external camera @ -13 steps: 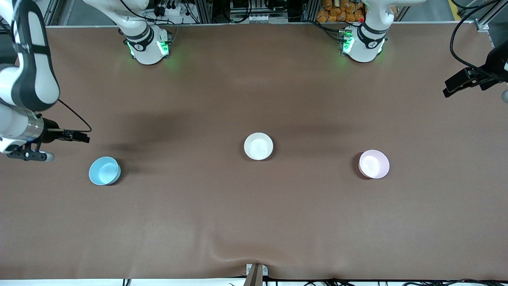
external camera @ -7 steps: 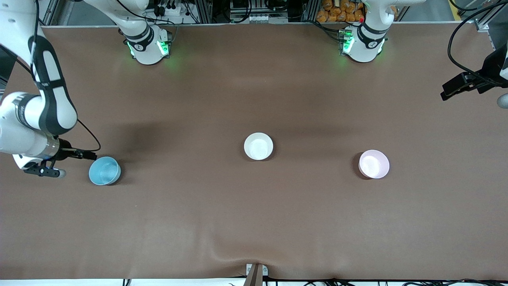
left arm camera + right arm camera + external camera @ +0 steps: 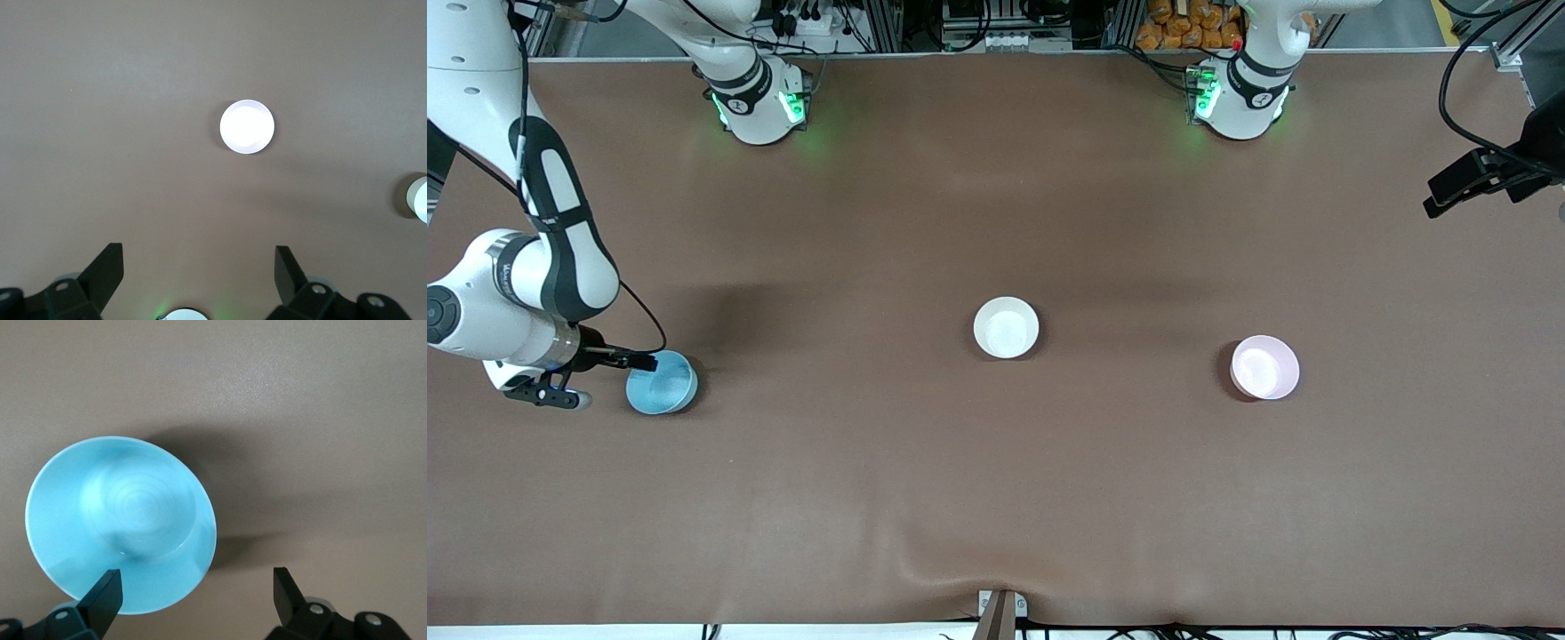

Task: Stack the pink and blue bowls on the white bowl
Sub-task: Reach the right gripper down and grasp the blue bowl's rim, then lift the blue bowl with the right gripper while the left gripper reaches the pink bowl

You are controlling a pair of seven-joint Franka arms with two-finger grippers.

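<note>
The light blue bowl [image 3: 661, 382] sits upright toward the right arm's end of the table. My right gripper [image 3: 195, 577] is open and empty, low beside the blue bowl [image 3: 120, 523], with one fingertip [image 3: 107, 587] over its rim. The white bowl [image 3: 1006, 327] stands mid-table. The pale pink bowl [image 3: 1264, 367] stands toward the left arm's end. My left gripper [image 3: 198, 257] is open and empty, high over the table; its view shows the pink bowl [image 3: 247, 127] well below and the white bowl [image 3: 419, 199] at the frame's edge.
The brown table mat [image 3: 996, 489] carries only the three bowls. The right arm's base [image 3: 758, 102] and the left arm's base [image 3: 1238, 98] stand along the table's edge farthest from the front camera. A small bracket [image 3: 1000, 609] sits at the nearest edge.
My right arm has swung down and toward the blue bowl, ending beside it. The left arm has barely shifted. The bowls have not moved.
</note>
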